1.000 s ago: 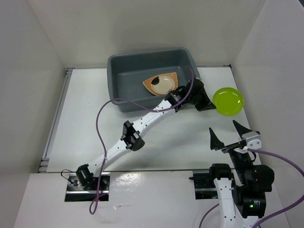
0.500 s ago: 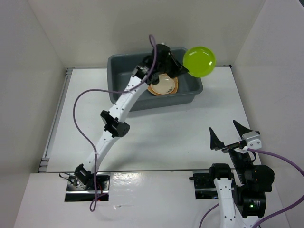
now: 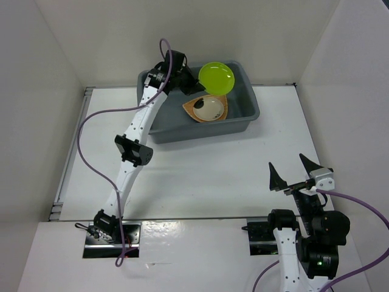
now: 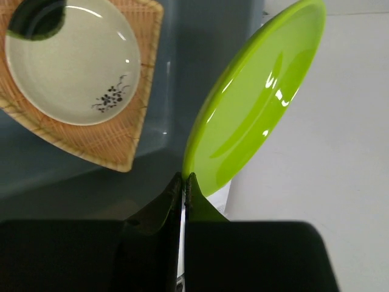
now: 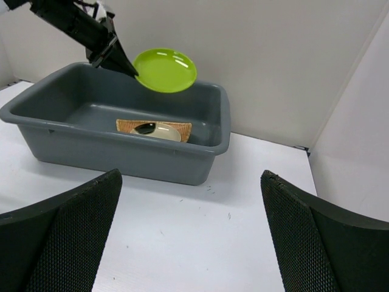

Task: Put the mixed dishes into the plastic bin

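Note:
The lime-green plate (image 3: 216, 78) (image 4: 255, 103) (image 5: 165, 70) hangs tilted above the far part of the plastic bin (image 3: 243, 121) (image 5: 121, 155). My left gripper (image 3: 194, 83) (image 4: 184, 177) (image 5: 129, 70) is shut on the plate's rim. Inside the bin, the orange-tan woven plate (image 3: 223, 103) (image 4: 115, 146) (image 5: 124, 126) lies flat with the small cream plate (image 3: 208, 109) (image 4: 73, 61) (image 5: 165, 131) on top of it. My right gripper (image 3: 295, 173) (image 5: 191, 231) stands open and holds nothing, high over the table well in front of the bin.
White walls (image 3: 55, 91) close the table in on the left, back and right. The left arm's purple cable (image 3: 91, 121) loops out over the left side of the table. A metal rail (image 3: 73, 152) runs along the table's left edge.
My left arm has lifted the green plate from the table right of the bin and swung it up and left, over the bin. The right arm has not moved.

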{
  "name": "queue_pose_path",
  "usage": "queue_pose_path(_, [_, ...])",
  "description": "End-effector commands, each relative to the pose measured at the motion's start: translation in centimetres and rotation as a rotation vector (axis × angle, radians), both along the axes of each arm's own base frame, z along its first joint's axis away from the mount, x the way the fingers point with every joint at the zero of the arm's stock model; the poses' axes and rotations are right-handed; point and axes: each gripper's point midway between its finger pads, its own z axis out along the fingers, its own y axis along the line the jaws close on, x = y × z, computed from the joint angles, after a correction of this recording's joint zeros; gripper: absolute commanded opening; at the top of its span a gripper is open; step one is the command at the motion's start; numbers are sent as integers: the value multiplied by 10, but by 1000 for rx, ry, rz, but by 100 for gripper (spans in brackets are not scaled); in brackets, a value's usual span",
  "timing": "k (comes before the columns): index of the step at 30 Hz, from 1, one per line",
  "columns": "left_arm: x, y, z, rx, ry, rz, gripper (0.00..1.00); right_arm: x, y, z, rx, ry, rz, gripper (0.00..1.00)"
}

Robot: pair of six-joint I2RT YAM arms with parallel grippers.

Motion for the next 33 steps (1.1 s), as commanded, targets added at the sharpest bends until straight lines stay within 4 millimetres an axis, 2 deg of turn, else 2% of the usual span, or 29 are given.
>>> queue_pose_path(1, [5,-4,-26,-8,32,-64,0,-16,0,14,-2,-102,-16,99])
queue_pose_path(5, [12,7,-74,9,139,-63,0,-11,-2,10,-1,-84,-25,99])
queue_pose_path(6, [12,7,-74,9,139,-63,0,-10,-3,10,-1,-84,-36,99])
queue_pose_path(8, [18,12,-93,18,168,-52,0,-10,-3,10,-4,-83,-36,99])
queue_pose_path(10, [19,9,-102,14,179,-61,0,-10,-3,10,-4,-83,-36,99])
queue_pose_path(14, [25,22,-127,34,220,-45,0,-10,-3,10,-7,-83,-38,99])
queue_pose_path(17, [21,19,-151,41,267,-69,0,-8,-3,7,-6,-74,-38,99])
queue_pose_path(18, [20,18,-150,35,270,-75,0,-8,-3,9,-7,-83,-38,99])
queue_pose_path(20, [18,19,-169,53,300,-81,0,-8,-3,9,-7,-83,-38,99])
queue_pose_path(21, [17,18,-168,46,303,-89,0,-8,-3,9,-7,-83,-38,99])
queue_pose_path(23, [12,17,-186,45,345,-101,1,-8,-3,9,-7,-83,-38,99])
queue_pose_path(25, [12,17,-186,45,345,-101,1,-8,-3,9,-7,-83,-38,99])
queue_pose_path(29, [15,16,-179,39,326,-102,18,-8,-3,9,-7,-83,-38,99])
queue_pose_path(30, [18,15,-171,32,301,-103,25,-8,-1,9,-10,-83,-29,99])
queue_pose_path(31, [19,12,-160,10,282,-108,47,-8,-1,9,-10,-83,-29,99])
queue_pose_path(33, [21,12,-144,5,246,-103,61,-8,-1,9,-10,-83,-29,99])
